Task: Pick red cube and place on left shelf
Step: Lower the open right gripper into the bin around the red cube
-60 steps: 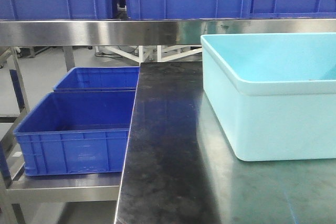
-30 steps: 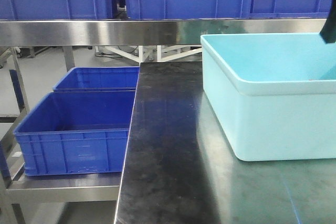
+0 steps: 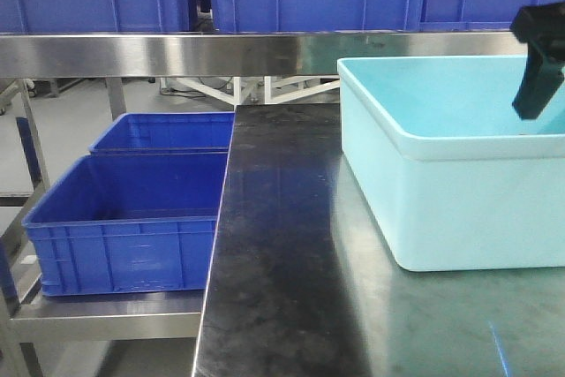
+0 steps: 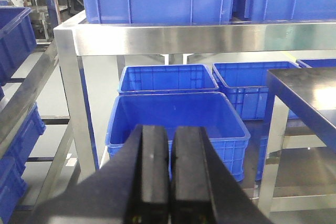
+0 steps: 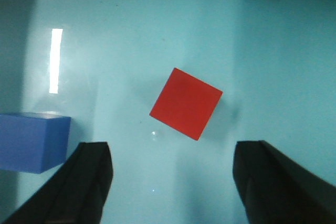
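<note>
The red cube (image 5: 186, 103) lies on the floor of the light-blue tub (image 3: 459, 209), turned about 30 degrees, seen only in the right wrist view. My right gripper (image 5: 173, 153) is open and hovers above it, the cube just ahead of the gap between the fingers. In the front view the right gripper (image 3: 538, 64) hangs over the tub's far right. My left gripper (image 4: 170, 145) is shut and empty, pointing at the blue crates (image 4: 176, 124) on the low left shelf (image 3: 115, 315).
A blue cube (image 5: 32, 141) sits in the tub, close to my right gripper's left finger (image 5: 86, 182). Blue crates (image 3: 132, 218) fill the left shelf. A steel rail (image 3: 168, 52) with more blue crates runs across above. The dark steel tabletop (image 3: 282, 262) lies between.
My right gripper has come into the front view from the upper right and dropped lower over the tub. Nothing else has moved.
</note>
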Action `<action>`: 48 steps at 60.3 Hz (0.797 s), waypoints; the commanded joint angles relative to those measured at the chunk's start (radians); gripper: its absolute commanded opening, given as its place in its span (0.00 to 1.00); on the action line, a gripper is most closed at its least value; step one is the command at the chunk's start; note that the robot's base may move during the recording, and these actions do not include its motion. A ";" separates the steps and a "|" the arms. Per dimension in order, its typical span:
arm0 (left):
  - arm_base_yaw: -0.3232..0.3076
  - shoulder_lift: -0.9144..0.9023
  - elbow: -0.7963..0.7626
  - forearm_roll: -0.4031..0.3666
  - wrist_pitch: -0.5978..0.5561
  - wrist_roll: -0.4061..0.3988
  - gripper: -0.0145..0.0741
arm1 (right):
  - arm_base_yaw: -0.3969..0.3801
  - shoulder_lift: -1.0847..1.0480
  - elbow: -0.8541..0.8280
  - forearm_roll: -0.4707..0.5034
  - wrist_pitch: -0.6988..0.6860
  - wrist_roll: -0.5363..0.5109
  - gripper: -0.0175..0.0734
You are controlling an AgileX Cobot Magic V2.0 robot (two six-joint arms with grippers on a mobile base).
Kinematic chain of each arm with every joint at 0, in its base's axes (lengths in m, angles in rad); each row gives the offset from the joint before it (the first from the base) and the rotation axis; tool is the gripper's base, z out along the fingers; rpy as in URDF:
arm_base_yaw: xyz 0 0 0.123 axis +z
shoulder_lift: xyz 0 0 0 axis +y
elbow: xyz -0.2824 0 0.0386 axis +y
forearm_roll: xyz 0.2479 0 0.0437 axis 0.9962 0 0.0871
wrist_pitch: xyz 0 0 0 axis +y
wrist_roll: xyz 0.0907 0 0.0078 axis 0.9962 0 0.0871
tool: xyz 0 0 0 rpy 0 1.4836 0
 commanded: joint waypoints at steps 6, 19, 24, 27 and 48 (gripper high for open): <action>-0.004 -0.014 0.023 -0.008 -0.090 -0.001 0.28 | 0.002 -0.009 -0.038 0.010 -0.059 -0.009 0.84; -0.004 -0.014 0.023 -0.008 -0.090 -0.001 0.28 | 0.002 0.028 -0.038 0.032 -0.093 -0.009 0.84; -0.004 -0.014 0.023 -0.008 -0.090 -0.001 0.28 | 0.002 0.038 -0.038 0.033 -0.099 -0.009 0.84; -0.004 -0.014 0.023 -0.008 -0.090 -0.001 0.28 | 0.002 0.045 -0.038 0.033 -0.106 -0.009 0.84; -0.004 -0.014 0.023 -0.008 -0.090 -0.001 0.28 | 0.002 0.090 -0.042 0.033 -0.147 -0.009 0.84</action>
